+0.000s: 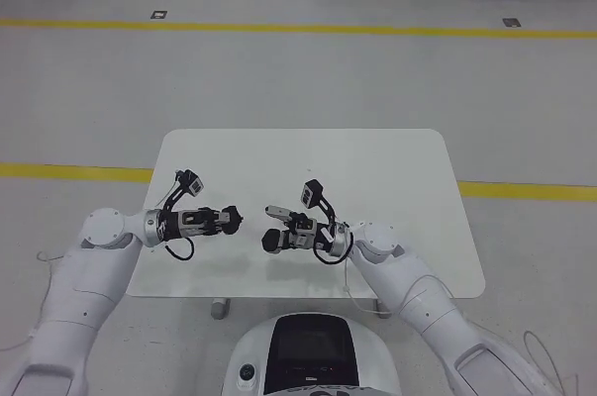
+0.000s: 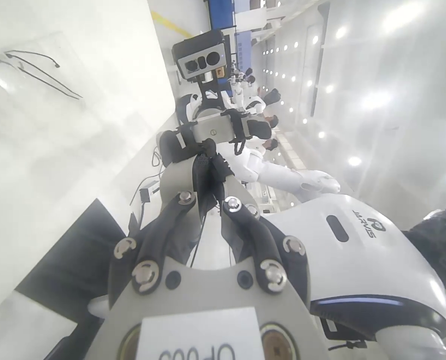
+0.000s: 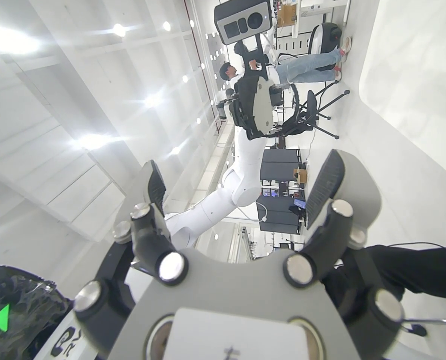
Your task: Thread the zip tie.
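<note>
My left gripper point(image 1: 235, 219) hovers over the near middle of the white table point(image 1: 397, 168). In the left wrist view it point(image 2: 209, 164) is shut on a thin black zip tie point(image 2: 197, 242), whose strand runs back between the fingers towards the wrist. My right gripper point(image 1: 271, 226) faces it from a short distance, fingertips pointing at the left gripper. In the right wrist view it point(image 3: 241, 185) is open with nothing between its ribbed pads point(image 3: 323, 185). The two grippers are close but do not touch.
Spare black zip ties point(image 2: 39, 72) lie in a clear bag on the table, off to one side in the left wrist view. The table's far half point(image 1: 308, 158) is otherwise bare white surface. A person stands in the room behind, away from the table.
</note>
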`<state>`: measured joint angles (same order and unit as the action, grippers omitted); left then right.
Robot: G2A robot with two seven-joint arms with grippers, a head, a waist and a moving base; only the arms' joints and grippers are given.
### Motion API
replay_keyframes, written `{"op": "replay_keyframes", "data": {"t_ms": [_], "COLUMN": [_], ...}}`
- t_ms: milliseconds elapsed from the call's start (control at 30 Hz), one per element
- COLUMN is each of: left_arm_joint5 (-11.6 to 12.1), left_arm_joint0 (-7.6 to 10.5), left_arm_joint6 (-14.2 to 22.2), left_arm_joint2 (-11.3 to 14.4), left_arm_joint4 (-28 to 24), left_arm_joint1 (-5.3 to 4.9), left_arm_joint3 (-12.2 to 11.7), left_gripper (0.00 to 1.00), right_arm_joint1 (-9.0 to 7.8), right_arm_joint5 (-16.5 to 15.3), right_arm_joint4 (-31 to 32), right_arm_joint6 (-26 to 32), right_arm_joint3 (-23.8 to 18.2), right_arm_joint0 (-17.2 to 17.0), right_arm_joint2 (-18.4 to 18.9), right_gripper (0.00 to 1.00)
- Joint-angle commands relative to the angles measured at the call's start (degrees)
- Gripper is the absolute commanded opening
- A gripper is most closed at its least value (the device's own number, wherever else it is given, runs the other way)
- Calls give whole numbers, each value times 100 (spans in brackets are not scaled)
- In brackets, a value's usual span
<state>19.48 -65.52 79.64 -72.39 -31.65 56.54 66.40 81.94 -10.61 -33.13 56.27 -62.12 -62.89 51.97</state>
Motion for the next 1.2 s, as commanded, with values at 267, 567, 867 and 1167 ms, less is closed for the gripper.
{"op": "replay_keyframes", "data": {"t_ms": [267, 567, 867, 1167], "left_arm_joint5": [0, 0, 0, 0], "left_arm_joint0": [-21, -73, -146, -151], "left_arm_joint6": [-168, 0, 0, 0], "left_arm_joint2": [33, -416, -566, -561], "left_arm_joint4": [-152, -8, 432, 467], "left_arm_joint1": [20, 146, 268, 269], "left_arm_joint3": [11, 224, 452, 526], "left_gripper": [0, 0, 0, 0], "right_arm_joint1": [0, 0, 0, 0], "right_arm_joint5": [0, 0, 0, 0], "right_arm_joint4": [0, 0, 0, 0], "right_arm_joint6": [0, 0, 0, 0], "right_arm_joint3": [0, 0, 0, 0], "right_arm_joint0": [0, 0, 0, 0], "right_arm_joint2": [0, 0, 0, 0], "right_gripper": [100, 100, 100, 100]}}
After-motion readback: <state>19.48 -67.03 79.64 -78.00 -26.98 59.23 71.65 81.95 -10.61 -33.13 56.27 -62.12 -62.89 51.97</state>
